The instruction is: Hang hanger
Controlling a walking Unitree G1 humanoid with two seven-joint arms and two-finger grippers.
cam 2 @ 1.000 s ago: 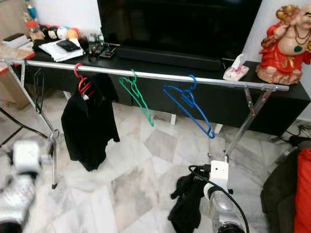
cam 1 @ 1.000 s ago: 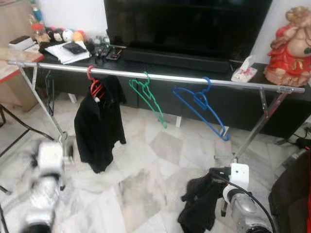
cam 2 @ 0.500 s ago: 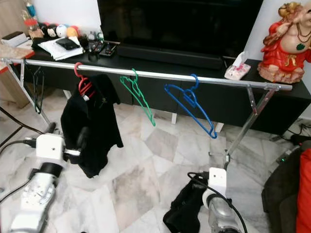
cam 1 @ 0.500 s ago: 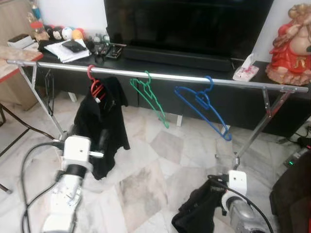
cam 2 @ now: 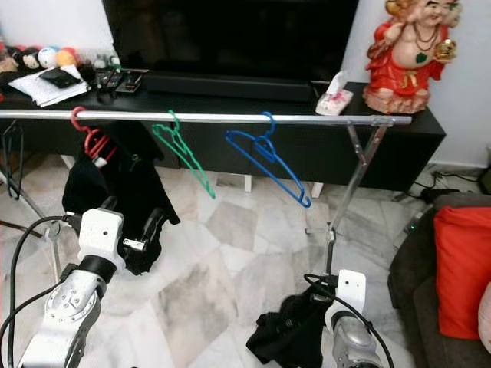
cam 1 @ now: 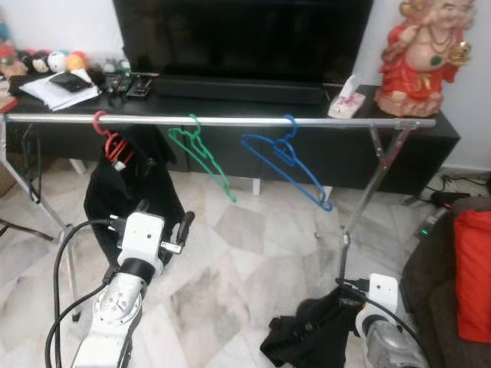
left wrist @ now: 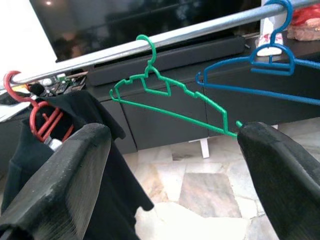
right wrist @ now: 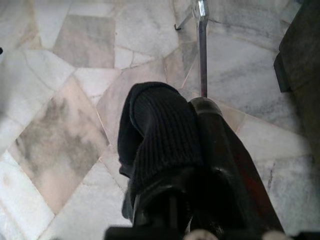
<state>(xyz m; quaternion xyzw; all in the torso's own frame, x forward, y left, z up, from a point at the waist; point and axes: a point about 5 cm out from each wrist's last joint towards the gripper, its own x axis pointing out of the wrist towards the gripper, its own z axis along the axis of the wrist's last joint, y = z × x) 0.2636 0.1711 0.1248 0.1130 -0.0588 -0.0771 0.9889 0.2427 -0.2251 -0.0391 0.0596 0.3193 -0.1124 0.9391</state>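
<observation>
A silver rail [cam 1: 230,121] runs across in front of me. On it hang a red hanger [cam 1: 109,142] carrying a black garment [cam 1: 123,180], a bare green hanger [cam 1: 201,149] and a bare blue hanger [cam 1: 285,157]. My left gripper [cam 1: 163,218] is raised just in front of the hung garment. It is open, and in the left wrist view its fingers [left wrist: 55,185] frame the green hanger [left wrist: 170,100]. My right gripper [right wrist: 190,165] is low on the right, shut on a black knit garment [cam 1: 307,337] that droops toward the floor.
Behind the rail stand a black TV console [cam 1: 414,146] with a TV [cam 1: 245,38], a red statue [cam 1: 418,54] and a tissue box [cam 1: 345,103]. The rack's right leg [cam 1: 360,192] slants to the marble floor. At right are a dark sofa and a red cushion [cam 1: 472,276].
The camera has swung right. My left arm has risen from low left to just before the hung black garment. My right gripper has sunk lower, still holding the black garment.
</observation>
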